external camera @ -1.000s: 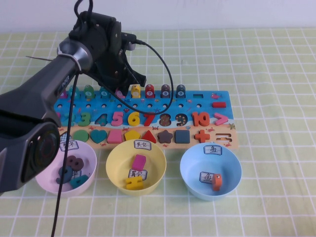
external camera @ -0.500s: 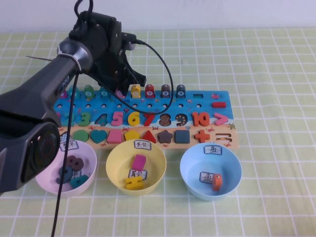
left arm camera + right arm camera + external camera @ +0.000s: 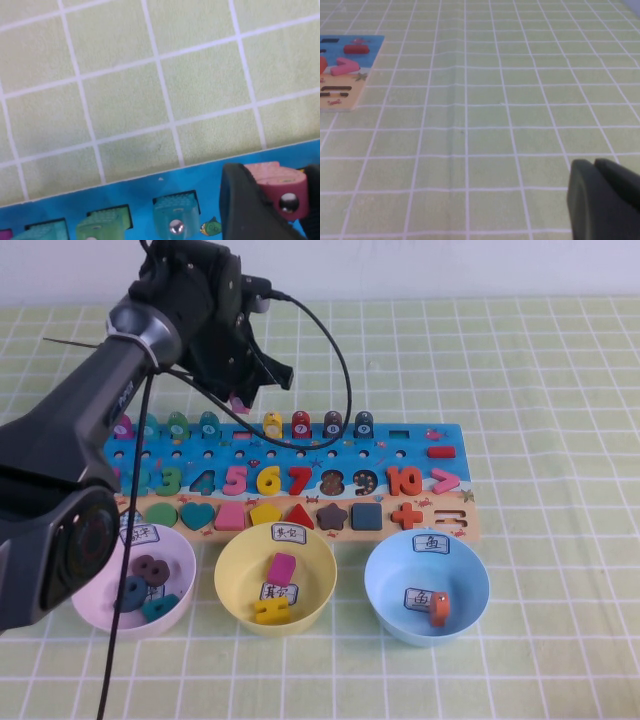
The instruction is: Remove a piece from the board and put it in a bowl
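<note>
The blue number board [image 3: 420, 455] lies across the table's middle, with a row of fish pegs along its far edge. My left gripper [image 3: 240, 400] hangs above that far edge, shut on a pink fish peg [image 3: 239, 403] lifted clear of the board. In the left wrist view the pink peg [image 3: 280, 187] sits between the black fingers [image 3: 245, 210], with teal pegs [image 3: 175, 217] still in their slots below. A pink bowl [image 3: 183, 612], a yellow bowl [image 3: 228, 560] and a blue bowl [image 3: 385, 585] stand in front of the board. My right gripper [image 3: 607, 197] is shut and empty over bare cloth, right of the board.
The green checked cloth [image 3: 560, 390] covers the table. Yellow, red, brown and dark pegs [image 3: 300, 424] stand right of the emptied slot. The pink and yellow bowls hold more than one piece each, the blue bowl just one. The board's corner [image 3: 350, 60] shows in the right wrist view.
My left gripper has risen above the board's far edge, carrying the pink fish peg up out of its slot. The right arm has not moved.
</note>
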{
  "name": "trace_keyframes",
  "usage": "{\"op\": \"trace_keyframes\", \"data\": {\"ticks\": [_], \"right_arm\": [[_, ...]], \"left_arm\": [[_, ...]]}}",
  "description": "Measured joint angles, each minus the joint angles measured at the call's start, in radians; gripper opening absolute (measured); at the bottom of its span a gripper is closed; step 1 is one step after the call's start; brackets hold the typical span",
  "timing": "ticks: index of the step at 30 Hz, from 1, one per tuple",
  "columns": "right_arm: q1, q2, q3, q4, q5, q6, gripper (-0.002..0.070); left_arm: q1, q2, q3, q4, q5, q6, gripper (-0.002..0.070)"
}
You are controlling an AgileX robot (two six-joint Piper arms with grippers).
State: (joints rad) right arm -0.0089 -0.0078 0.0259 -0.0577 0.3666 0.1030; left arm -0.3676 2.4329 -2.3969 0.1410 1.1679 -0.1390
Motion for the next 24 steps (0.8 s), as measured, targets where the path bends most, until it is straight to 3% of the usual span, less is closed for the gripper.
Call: {"op": "trace_keyframes", "data": {"ticks": [16,21,24], "right_arm": [[0.0,0.0,0.0,0.0,0.0,0.0,-0.0017],[0.0,0.0,0.0,0.0,0.0,0.0,-0.0017],[0.0,-0.001,0.0,0.0,0.0,0.0,-0.0017]], "left_arm": [[-0.009,-0.16,-0.102,0.024,0.08,0.086,0.0191],[-0.034,-0.31,0.094,0.034,0.08,0.127,0.0191],[-0.091,-0.418,0.296,0.107,0.078,0.125,0.0191]]}}
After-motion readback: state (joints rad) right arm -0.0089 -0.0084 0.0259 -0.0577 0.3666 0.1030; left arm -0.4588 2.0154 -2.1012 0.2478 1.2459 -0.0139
